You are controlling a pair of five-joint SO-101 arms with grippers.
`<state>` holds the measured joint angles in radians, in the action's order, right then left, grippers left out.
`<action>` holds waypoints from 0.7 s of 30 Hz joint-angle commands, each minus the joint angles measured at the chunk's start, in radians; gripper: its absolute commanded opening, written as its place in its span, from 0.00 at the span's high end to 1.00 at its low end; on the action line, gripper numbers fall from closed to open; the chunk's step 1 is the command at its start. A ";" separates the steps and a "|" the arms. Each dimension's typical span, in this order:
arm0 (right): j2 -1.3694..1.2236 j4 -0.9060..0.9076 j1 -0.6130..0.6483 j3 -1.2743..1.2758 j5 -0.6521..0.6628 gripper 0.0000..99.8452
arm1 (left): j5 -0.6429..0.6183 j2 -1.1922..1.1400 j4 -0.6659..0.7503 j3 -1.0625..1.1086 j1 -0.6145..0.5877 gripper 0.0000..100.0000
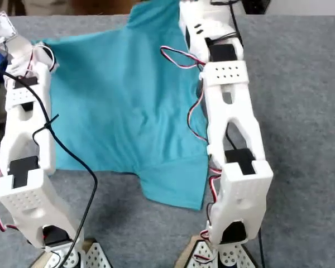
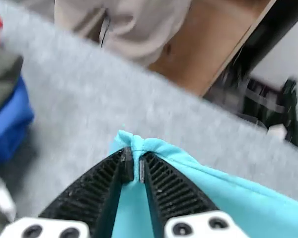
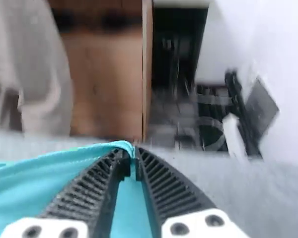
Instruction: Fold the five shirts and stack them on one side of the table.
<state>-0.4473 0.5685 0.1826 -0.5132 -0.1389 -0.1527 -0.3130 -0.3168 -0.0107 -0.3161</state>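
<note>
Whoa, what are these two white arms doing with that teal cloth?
Two robot arms are working on a teal shirt spread on the grey table. The left pincer is shut on one far corner of it, and the right pincer is shut on its far edge. The shirt is not folded yet; most of it lies flat between the arms.

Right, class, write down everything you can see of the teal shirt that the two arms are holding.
The teal shirt is a single plain colour and looks like soft knit cloth. It lies spread and lightly creased on the grey table, with one short sleeve pointing toward the arm bases. The left gripper is closed on a bunched corner along the far edge. The right gripper clamps the far sleeve at the other end of that edge.
</note>
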 commanded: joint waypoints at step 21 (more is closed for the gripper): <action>0.285 1.013 0.027 -0.062 0.031 1.00 | 0.322 0.012 -1.151 -0.298 -0.012 0.98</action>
<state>-0.2493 1.4891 0.1949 -0.5194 -0.1082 0.1389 -0.3130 -1.3986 -0.2685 -0.3069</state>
